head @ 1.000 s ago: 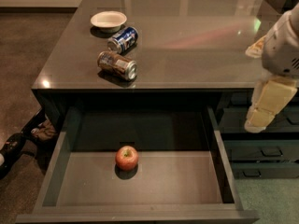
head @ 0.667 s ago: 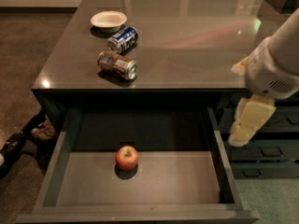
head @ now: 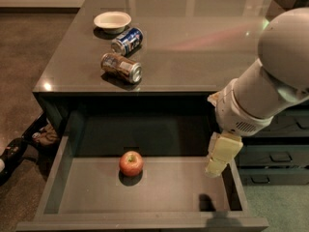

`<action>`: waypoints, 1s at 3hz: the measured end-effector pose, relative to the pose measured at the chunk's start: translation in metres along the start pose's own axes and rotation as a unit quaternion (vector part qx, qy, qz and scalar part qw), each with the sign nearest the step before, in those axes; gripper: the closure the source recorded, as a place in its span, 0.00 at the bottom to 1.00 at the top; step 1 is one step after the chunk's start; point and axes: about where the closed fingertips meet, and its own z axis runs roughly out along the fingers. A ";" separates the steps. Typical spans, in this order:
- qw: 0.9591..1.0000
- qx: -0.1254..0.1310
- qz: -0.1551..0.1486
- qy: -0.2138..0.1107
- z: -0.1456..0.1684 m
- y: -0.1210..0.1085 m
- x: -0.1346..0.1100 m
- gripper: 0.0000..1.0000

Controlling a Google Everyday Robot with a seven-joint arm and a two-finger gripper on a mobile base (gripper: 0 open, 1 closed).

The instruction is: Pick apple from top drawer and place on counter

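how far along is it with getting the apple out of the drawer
Early. Done: the wide, shallow dark grey-green top drawer is open. In hand: the gripper hangs over the drawer's right side, apart from the small round red apple. Left: grasp the apple, lift it, set it on the glossy dark grey counter.

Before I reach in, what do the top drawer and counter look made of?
Top drawer: matte, perhaps painted metal or laminate; dull even tone. Counter: hard and glossy, maybe glass-topped; it mirrors lights. Gripper hangs over the drawer's right side.
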 end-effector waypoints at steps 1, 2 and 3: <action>1.000 -0.003 -0.004 -0.001 0.004 0.002 -0.003 0.00; 1.000 -0.007 -0.004 -0.012 0.018 0.008 -0.013 0.00; 0.999 -0.023 -0.005 -0.048 0.061 0.031 -0.049 0.00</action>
